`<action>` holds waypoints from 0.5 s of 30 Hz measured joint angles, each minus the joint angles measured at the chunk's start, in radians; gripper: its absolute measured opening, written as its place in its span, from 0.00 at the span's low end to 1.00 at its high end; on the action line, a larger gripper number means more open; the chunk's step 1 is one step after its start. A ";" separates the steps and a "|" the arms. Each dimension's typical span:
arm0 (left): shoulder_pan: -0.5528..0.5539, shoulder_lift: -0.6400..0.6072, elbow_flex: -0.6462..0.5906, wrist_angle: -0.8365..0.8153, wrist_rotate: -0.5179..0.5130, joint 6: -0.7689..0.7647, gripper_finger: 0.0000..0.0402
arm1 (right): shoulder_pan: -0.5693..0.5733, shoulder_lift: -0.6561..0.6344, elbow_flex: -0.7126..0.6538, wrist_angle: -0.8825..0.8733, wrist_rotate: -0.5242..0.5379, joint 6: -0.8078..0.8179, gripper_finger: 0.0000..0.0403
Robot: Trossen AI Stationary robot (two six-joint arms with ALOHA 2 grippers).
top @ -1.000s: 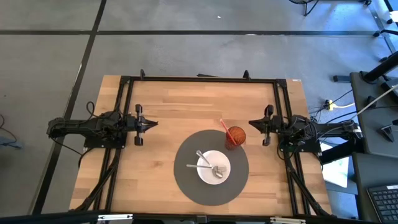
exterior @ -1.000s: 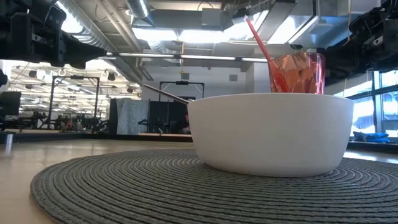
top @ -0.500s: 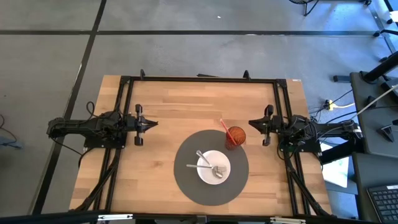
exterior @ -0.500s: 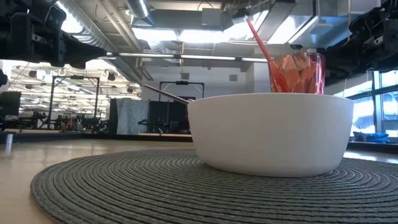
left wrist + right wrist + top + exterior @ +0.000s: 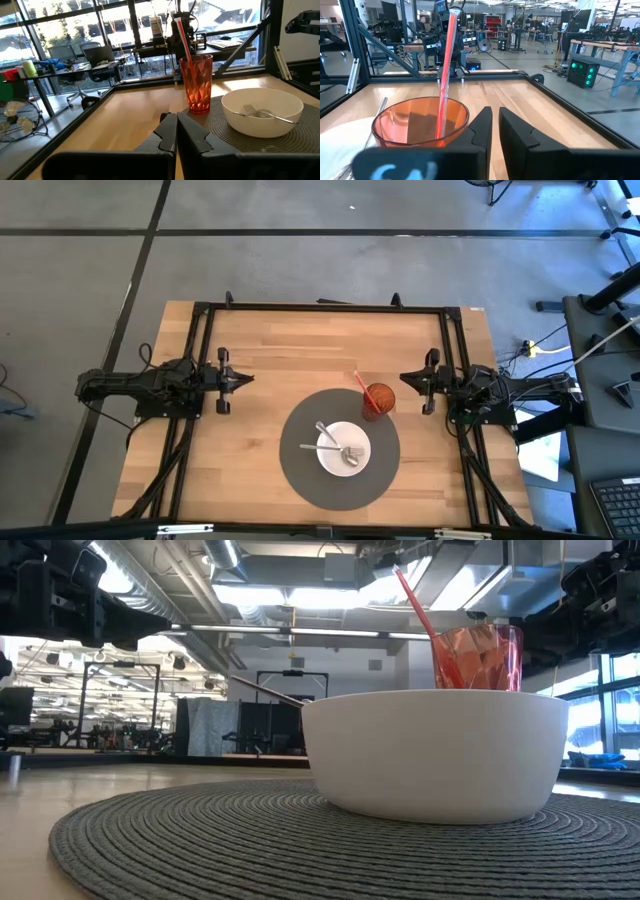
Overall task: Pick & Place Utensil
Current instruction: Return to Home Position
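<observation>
Stillness: nothing is shifting between the earlier pictures and this one; both arms are lying motionless over the tabletop [image 5: 280,350].
Left hand [image 5: 240,380]: sitting well apart from the gray mat [image 5: 300,470], on its left side, fingers pressing together and gripping nothing.
Right hand [image 5: 408,380]: sitting near the mat's right side, fingers likewise closing on nothing.
Orange cup [image 5: 378,400]: standing upright on the mat's edge nearest the right hand, with the orange straw [image 5: 362,387] leaning inside it.
Fork [image 5: 257,113]: lying in the white bowl [image 5: 360,465], which is sitting at the mat's middle, with a second utensil alongside.
Meaning: the placing is looking finished and the arms are appearing to be resting at home already.
</observation>
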 joint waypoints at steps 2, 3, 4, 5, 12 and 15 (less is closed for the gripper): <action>0.000 0.000 0.000 0.000 0.000 0.000 0.01 | 0.000 0.000 0.000 0.000 0.000 0.003 0.09; 0.000 0.000 0.000 0.000 0.000 0.000 0.01 | 0.000 0.000 0.000 0.000 0.000 0.003 0.09; 0.000 0.000 0.000 0.000 0.000 0.000 0.01 | 0.000 0.000 0.000 0.000 0.000 0.002 0.09; 0.000 0.000 0.000 0.000 0.000 0.000 0.01 | 0.000 0.000 0.000 0.000 0.000 0.000 0.09; 0.000 0.000 0.000 0.000 0.000 0.000 0.01 | 0.000 0.000 0.000 0.000 0.000 0.003 0.09; 0.000 0.000 0.000 0.000 0.000 0.000 0.01 | 0.000 0.000 0.000 -0.004 0.000 0.000 0.09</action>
